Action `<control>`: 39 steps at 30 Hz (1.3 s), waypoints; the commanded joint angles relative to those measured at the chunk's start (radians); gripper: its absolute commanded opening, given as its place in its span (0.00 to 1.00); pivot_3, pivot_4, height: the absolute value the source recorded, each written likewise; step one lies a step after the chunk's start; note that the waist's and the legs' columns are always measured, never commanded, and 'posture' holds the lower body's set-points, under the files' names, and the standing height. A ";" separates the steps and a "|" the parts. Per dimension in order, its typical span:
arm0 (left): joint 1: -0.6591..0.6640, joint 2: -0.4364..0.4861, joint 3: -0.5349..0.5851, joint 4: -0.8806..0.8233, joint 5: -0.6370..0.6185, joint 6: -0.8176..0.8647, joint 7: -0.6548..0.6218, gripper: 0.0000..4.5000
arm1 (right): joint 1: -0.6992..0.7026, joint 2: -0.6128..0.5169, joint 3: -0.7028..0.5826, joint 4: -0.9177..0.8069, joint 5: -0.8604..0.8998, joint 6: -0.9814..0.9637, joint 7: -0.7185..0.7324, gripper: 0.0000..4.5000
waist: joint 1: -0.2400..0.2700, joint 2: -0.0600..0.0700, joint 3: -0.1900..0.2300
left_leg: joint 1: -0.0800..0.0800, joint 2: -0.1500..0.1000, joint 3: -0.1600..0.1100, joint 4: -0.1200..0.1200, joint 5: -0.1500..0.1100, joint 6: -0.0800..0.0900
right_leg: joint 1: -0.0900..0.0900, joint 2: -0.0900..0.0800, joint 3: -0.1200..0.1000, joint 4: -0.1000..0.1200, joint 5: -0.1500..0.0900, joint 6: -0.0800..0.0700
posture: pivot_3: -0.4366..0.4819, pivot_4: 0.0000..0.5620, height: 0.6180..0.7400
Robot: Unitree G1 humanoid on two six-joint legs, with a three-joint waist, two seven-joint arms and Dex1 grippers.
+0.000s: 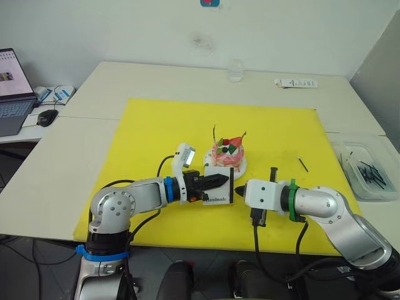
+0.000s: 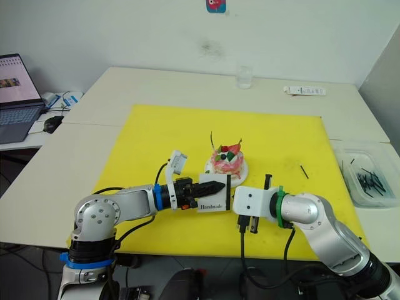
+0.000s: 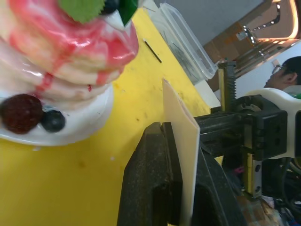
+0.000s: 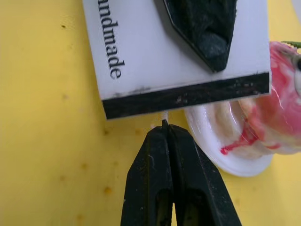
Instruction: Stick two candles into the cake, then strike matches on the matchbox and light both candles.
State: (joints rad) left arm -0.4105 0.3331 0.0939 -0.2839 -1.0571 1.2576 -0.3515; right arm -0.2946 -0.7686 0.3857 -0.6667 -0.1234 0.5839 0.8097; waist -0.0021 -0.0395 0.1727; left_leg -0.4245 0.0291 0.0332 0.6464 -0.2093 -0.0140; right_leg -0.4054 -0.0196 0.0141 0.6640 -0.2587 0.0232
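Right wrist view: right end effector (image 4: 163,125) clamped on match, tip at matchbox (image 4: 141,56) strip.

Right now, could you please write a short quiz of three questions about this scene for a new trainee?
1. True or false: both candles already stand in the cake.
2. Which gripper holds the matchbox? A) left B) right C) neither
3. Fill in: the right gripper pinches a match against the matchbox's black ______.

Key:
1. True; two thin sticks rise from the cake top.
2. A; the left gripper clamps the box upright beside the cake's plate.
3. Striking strip.
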 commanded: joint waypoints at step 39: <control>0.011 -0.020 -0.040 -0.047 0.014 -0.055 -0.037 0.00 | -0.056 0.084 0.027 0.003 -0.024 -0.001 -0.001 0.01 | 0.000 0.000 0.000 | 0.000 0.000 0.000 0.000 0.000 0.000 | 0.000 0.000 0.000 0.000 0.000 0.000 | 0.48 0.27 0.98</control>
State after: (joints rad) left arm -0.3874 0.3306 0.0623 -0.2860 -1.0178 1.2121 -0.3801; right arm -0.3296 -0.6965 0.4121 -0.6416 -0.1458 0.6010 0.8059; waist -0.0023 -0.0395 0.1727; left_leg -0.4245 0.0291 0.0332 0.6464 -0.2093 -0.0140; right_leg -0.4054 -0.0197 0.0140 0.6640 -0.2587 0.0232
